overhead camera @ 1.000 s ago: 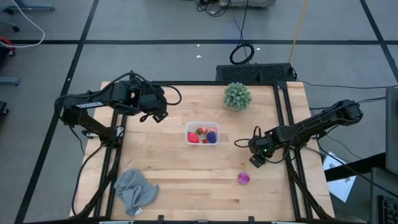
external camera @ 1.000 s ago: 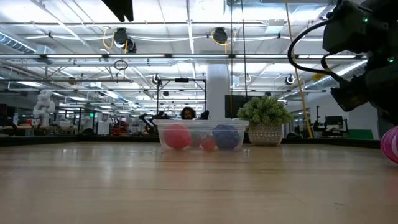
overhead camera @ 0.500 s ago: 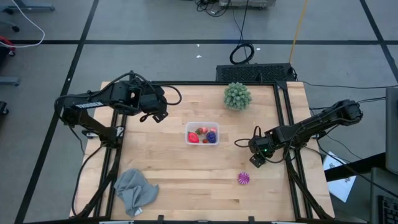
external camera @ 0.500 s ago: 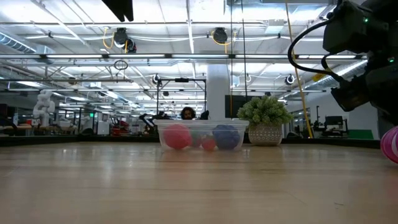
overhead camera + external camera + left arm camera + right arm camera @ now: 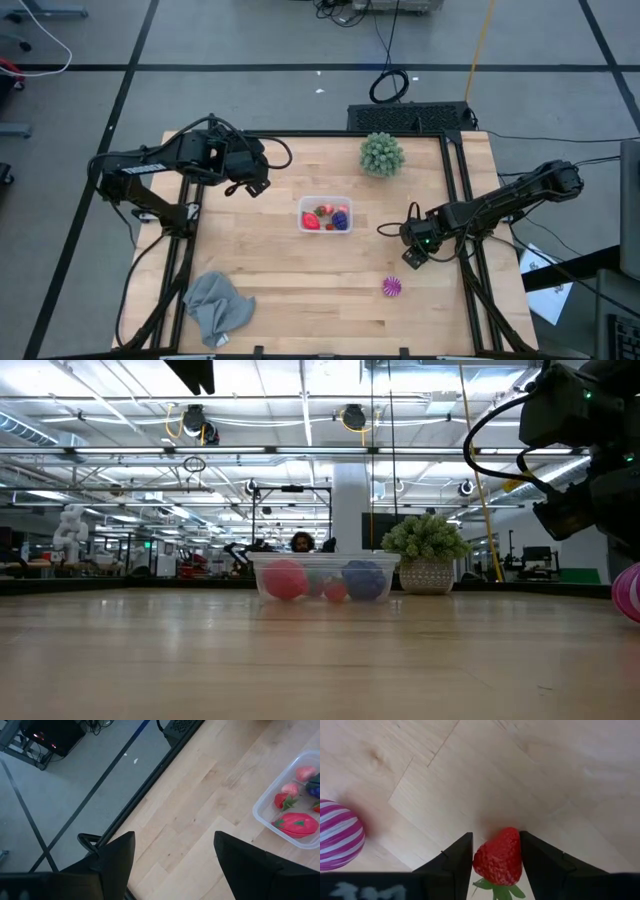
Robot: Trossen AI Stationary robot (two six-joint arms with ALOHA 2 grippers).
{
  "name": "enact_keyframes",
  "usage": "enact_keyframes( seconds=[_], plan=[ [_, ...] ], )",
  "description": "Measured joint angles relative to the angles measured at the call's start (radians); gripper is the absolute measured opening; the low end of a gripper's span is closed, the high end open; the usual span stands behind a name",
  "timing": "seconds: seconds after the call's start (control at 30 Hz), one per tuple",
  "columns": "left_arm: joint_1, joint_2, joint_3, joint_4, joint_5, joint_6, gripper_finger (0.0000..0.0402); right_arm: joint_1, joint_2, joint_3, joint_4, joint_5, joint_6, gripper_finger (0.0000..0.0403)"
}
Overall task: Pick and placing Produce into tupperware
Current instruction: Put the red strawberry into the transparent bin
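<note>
Strawberry [image 5: 498, 856], striped ball [image 5: 339, 835], unlabelled

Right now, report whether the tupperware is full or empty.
Partly filled: the tupperware holds red, pink and purple produce, with floor space left.

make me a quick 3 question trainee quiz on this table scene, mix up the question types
1. True or false: the striped magenta ball already lies inside the tupperware.
2. Multiple choice: what sits between the fingers of the right end effector? A) a strawberry B) the grey cloth C) nothing
3. Short answer: where is the left end effector, and is it holding anything?

Key
1. False. The ball lies on the bare table, nearer the front edge, apart from the tupperware.
2. A. The strawberry sits between the two fingers, on the table's right side.
3. It hangs over the table's back left part, fingers spread wide, with nothing between them.
</note>
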State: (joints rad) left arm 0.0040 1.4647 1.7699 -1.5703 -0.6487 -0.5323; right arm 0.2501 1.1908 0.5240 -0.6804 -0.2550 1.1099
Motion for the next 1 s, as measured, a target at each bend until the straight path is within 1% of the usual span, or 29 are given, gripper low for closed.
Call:
enact_keyframes(
  seconds=[0.2, 0.5, 0.63, 0.83, 0.9, 1.0],
  plan=[
    [0.0, 0.0, 0.0, 0.0, 0.0, 0.0, 0.0278, 0.0, 0.0, -0.001, 0.012, -0.007, -0.007, 0.0135],
    [0.0, 0.0, 0.0, 0.0, 0.0, 0.0, 0.0278, 0.0, -0.006, -0.002, 0.018, -0.009, -0.016, 0.0133],
    [0.0, 0.0, 0.0, 0.0, 0.0, 0.0, 0.0278, 0.001, -0.033, -0.003, 0.022, -0.03, -0.01, 0.0133],
    [0.0, 0.0, 0.0, 0.001, 0.0, 0.0, 0.0278, 0.001, -0.096, -0.003, 0.032, -0.029, 0.01, 0.0133],
    [0.0, 0.0, 0.0, 0.001, 0.0, 0.0, 0.0278, 0.001, -0.116, -0.003, 0.051, -0.028, 0.012, 0.0133],
    [0.0, 0.0, 0.0, 0.002, 0.0, 0.0, 0.0278, 0.0, -0.138, -0.003, 0.141, -0.017, 0.002, 0.0133]
  ],
)
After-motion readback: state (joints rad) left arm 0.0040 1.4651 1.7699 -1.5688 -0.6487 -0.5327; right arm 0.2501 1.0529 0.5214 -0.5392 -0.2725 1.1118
